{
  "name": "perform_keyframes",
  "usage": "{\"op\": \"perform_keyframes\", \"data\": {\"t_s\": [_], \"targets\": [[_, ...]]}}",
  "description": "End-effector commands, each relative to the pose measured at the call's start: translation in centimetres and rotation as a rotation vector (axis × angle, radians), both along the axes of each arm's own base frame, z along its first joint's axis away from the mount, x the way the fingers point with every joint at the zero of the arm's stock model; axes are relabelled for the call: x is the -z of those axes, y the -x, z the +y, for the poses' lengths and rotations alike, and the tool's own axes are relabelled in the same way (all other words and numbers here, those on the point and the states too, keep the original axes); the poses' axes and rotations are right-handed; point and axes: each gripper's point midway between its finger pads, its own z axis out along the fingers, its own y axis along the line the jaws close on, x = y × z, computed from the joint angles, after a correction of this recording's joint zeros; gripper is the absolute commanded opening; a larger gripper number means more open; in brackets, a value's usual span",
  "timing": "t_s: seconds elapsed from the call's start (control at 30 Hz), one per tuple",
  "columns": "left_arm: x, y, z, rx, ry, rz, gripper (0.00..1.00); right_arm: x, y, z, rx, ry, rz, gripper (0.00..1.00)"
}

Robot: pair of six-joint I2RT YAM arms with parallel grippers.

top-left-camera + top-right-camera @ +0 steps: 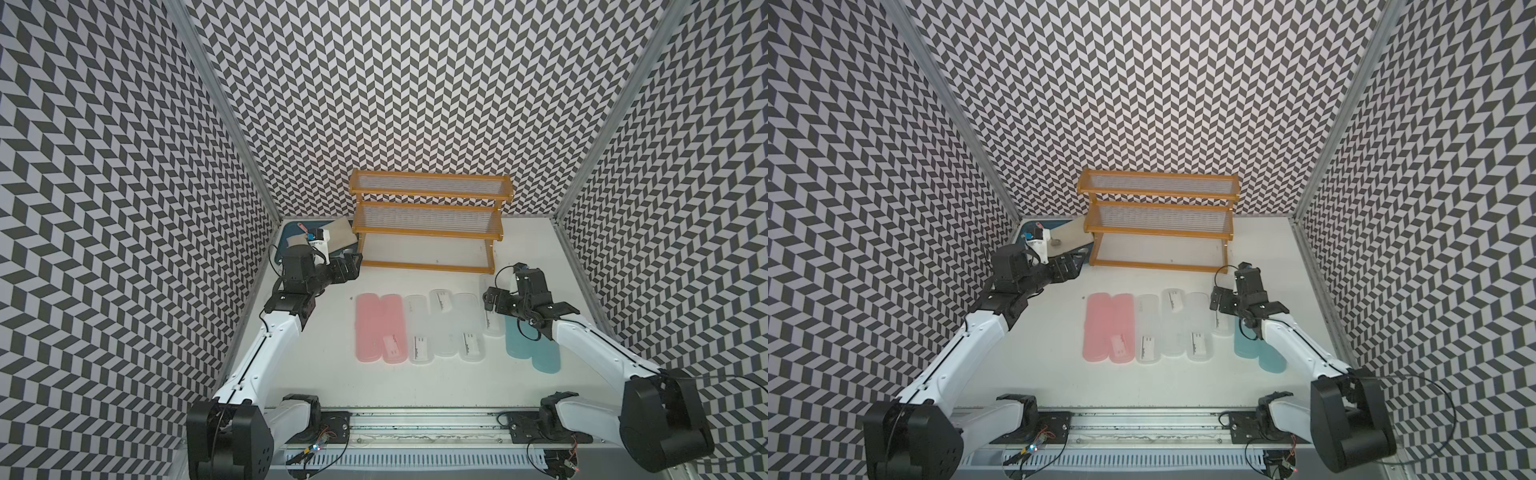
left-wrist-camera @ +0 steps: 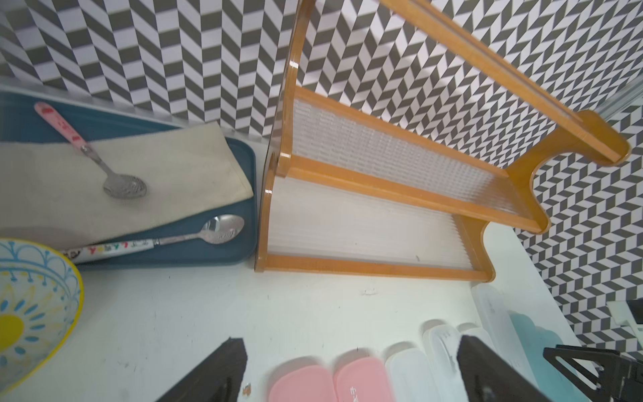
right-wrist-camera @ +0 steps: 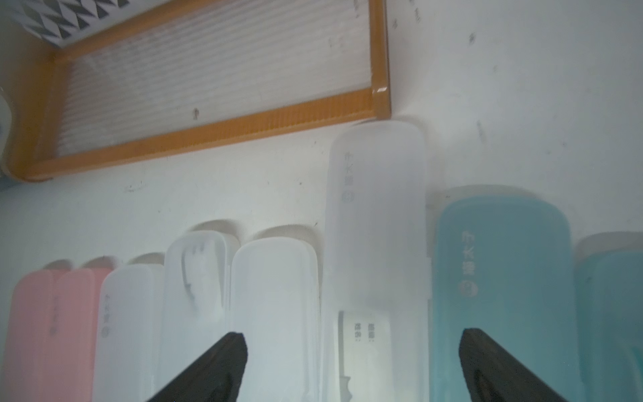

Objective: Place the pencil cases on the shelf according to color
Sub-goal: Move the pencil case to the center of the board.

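We hold right gripper wide open, empty, over rightmost white case for pick; left gripper open, empty, near shelf left end, clear of cases.

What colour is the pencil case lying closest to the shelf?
The pencil case is frosted white, clearest in the right wrist view.

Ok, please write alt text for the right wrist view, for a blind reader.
The open right gripper is over a frosted white pencil case, pink cases and white cases on one side, blue cases on the other. The shelf stands beyond.
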Motion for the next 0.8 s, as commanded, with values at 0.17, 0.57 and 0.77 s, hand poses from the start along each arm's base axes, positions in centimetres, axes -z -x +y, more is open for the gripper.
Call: {"op": "perform_keyframes", "data": {"t_s": [0.17, 0.57, 0.77], "targets": [[-0.5, 0.9, -0.9, 0.056, 0.015, -0.01, 1.0, 3.0, -0.1, 0.3, 0.016, 0.034, 0.057, 0.99], [0.6, 0.9, -0.9, 0.052, -0.004, 0.027, 1.0, 6.0, 0.1, 3.6, -0.064, 0.069, 0.131, 0.91], [0.8, 0.9, -1.0, 0.055, -0.008, 0.035, 1.0, 6.6, 1.9, 5.1, -0.072, 0.027, 0.149, 0.9]]}}
